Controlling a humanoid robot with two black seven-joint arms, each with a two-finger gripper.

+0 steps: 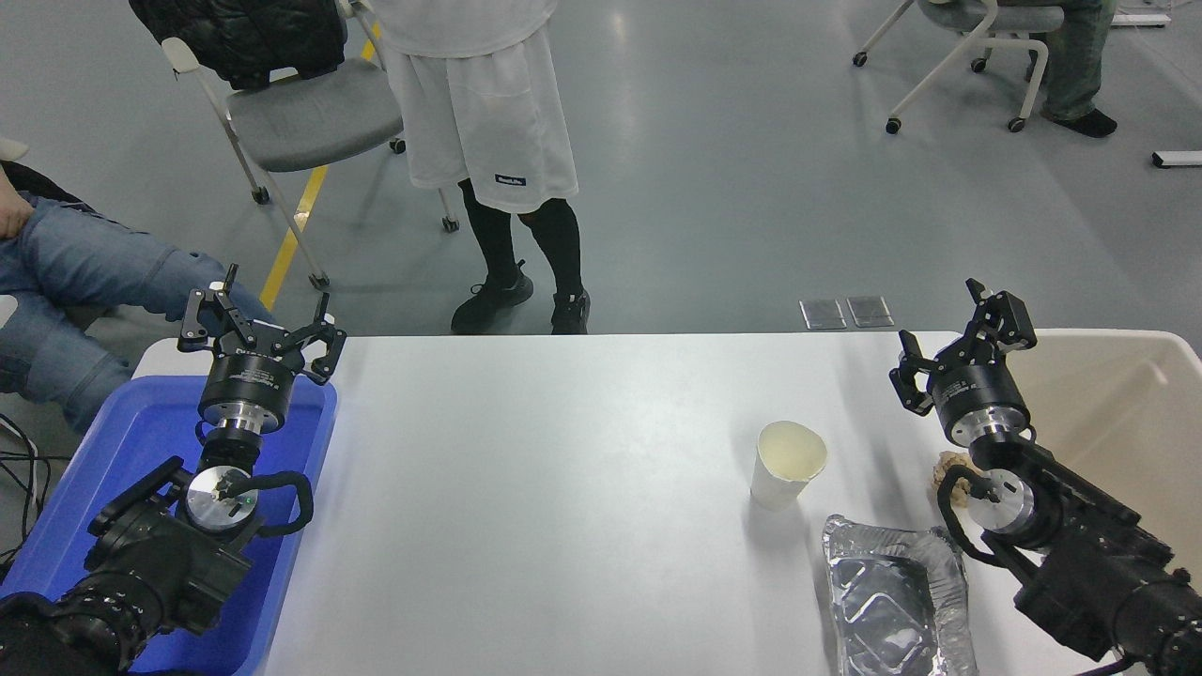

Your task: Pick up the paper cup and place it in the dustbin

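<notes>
- Nearest on the right, a crinkled silver foil tray [892, 601] lies flat on the white table [563, 488], close to the near edge. It is not part of the job.
- Nearest on the left, the left arm is parked over a blue plastic tray [122, 451]. The left gripper [261, 324] points away toward the far edge, its claw spread wide and holding nothing.
- The right arm enters from the lower right corner and reaches forward over the table's right end.
- Partly hidden behind that arm's wrist, a small tan wad of paper [948, 465] sits on the table.
- The paper cup [787, 465] stands upright on the right half of the table, mouth up, pale cream inside showing. It is just beyond the foil tray and to the left of the right arm, touching neither.
- The right gripper [963, 343] is farther off than the cup and to its right, claw released and empty, so the cup has not yet been grasped.
- The dustbin [1117, 413], a big beige bin with a thick rim, sits at the far right end, just beside the right arm, a short carry from the cup.
- Beyond the far edge, a person in white shorts stands on the grey floor, and another in jeans sits at far left; chairs stand behind.
</notes>
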